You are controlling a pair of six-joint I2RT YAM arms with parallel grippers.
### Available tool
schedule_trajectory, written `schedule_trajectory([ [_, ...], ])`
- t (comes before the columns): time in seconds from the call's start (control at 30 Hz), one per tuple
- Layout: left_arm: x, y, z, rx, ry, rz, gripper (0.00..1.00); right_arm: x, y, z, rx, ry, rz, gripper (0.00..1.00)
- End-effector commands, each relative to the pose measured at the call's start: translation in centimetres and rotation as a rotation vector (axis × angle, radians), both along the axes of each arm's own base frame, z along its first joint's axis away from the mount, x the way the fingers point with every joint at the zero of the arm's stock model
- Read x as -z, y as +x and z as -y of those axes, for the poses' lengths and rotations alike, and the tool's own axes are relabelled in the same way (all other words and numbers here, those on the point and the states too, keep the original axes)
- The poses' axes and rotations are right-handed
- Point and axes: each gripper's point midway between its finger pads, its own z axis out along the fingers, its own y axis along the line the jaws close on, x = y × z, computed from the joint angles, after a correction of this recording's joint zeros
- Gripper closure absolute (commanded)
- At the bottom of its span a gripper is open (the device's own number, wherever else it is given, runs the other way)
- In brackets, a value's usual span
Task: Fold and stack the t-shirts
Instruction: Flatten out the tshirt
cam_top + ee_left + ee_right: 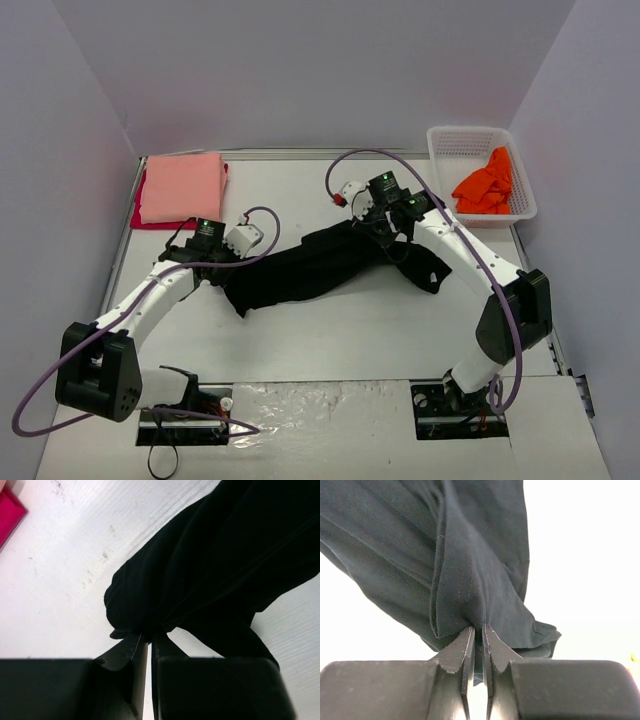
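A large black t-shirt [310, 265] lies bunched and stretched across the middle of the table between both arms. My left gripper [228, 270] is shut on its left end; the wrist view shows the black cloth [210, 565] pinched at the tips of my left gripper [149, 636]. Over the shirt's right part, my right gripper [385, 232] is shut on a fold of the black cloth [470, 570], which bunches at the tips of my right gripper [479, 628]. A folded salmon-pink t-shirt [182, 186] rests on a red one [140, 216] at the back left. An orange t-shirt [486, 184] lies crumpled in the basket.
A white mesh basket [445, 150] stands at the back right corner. Purple walls enclose the table on three sides. A red corner of cloth [9, 511] shows at the left wrist view's top left. Purple cables loop from both arms.
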Motion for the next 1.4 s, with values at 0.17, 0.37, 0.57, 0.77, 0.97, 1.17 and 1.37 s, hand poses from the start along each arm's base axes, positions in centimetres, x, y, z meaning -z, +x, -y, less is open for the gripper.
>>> schedule_trajectory([
  [0.17, -1.0, 0.2, -0.1, -0.010, -0.002, 0.032, 0.98, -1.4, -1.0, 2.2, 0.025, -0.019, -0.018, 0.97],
  [0.37, -1.0, 0.1, 0.0, -0.006, -0.007, 0.032, 0.98, -1.0, -1.1, 1.6, 0.018, 0.005, -0.041, 0.91],
  [0.57, -1.1, 0.0, 0.0, 0.000, -0.011, 0.036, 0.98, -0.8, -1.3, 1.3, 0.021, 0.021, -0.055, 0.94],
  [0.77, -1.2, 0.0, 0.2, 0.004, -0.016, 0.036, 0.98, -1.2, -1.4, 0.9, 0.022, 0.047, -0.053, 1.00],
  [0.97, -1.4, -0.1, 0.2, 0.005, -0.020, 0.040, 0.98, -1.1, -1.4, 1.1, 0.034, 0.040, -0.055, 1.00],
  [1.17, -1.4, -0.1, 0.2, 0.007, -0.022, 0.038, 0.98, 1.1, -2.5, 0.0, -0.013, 0.021, -0.120, 0.71],
  [1.37, -1.2, -0.1, 0.1, 0.003, -0.015, 0.036, 0.98, 4.2, -3.7, -2.5, -0.083, -0.037, -0.191, 0.65],
])
